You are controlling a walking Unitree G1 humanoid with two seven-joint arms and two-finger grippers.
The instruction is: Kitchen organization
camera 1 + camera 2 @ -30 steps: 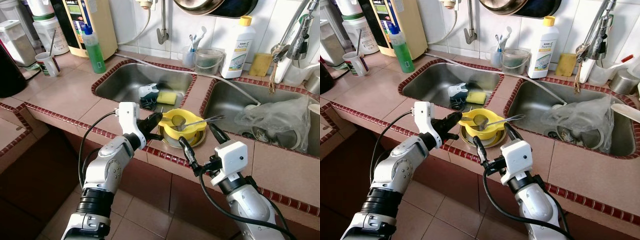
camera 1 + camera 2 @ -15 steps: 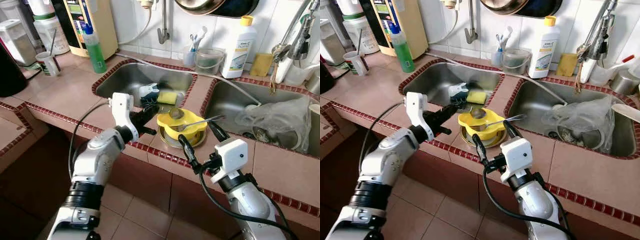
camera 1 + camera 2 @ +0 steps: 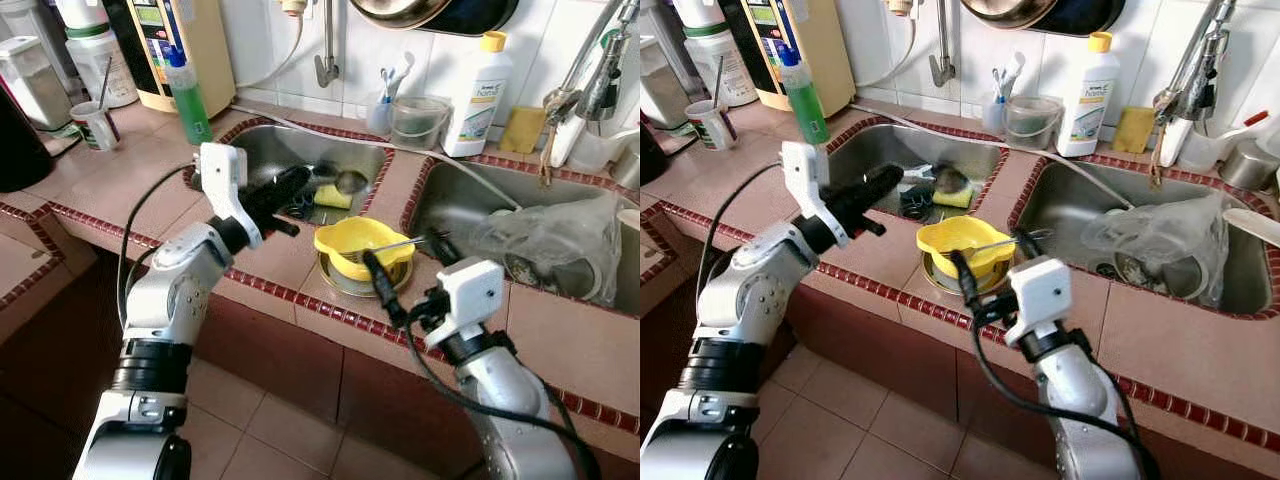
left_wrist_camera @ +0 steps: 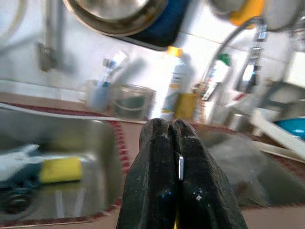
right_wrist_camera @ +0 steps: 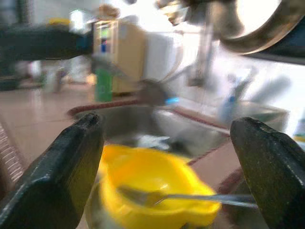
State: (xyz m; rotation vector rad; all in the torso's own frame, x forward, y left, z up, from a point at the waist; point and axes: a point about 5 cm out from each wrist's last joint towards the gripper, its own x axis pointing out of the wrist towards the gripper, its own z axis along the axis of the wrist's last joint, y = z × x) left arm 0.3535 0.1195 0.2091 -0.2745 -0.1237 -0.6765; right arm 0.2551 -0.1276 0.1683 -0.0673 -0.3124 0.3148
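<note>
Left claw (image 3: 290, 187) fingers pressed together, thin metal handle pinched between them, spoon (image 3: 345, 181) bowl hanging past fingertips above left sink (image 3: 255, 150); yellow sponge (image 3: 333, 197) in that sink below claw; right claw (image 3: 400, 270) spread wide, just in front of yellow bowl (image 3: 360, 242); bowl sits on metal pot (image 3: 345, 280) on tabletop (image 3: 130, 185) strip between sinks; fork (image 3: 400, 243) lies across bowl; plastic bag (image 3: 550, 235) in right sink.
</note>
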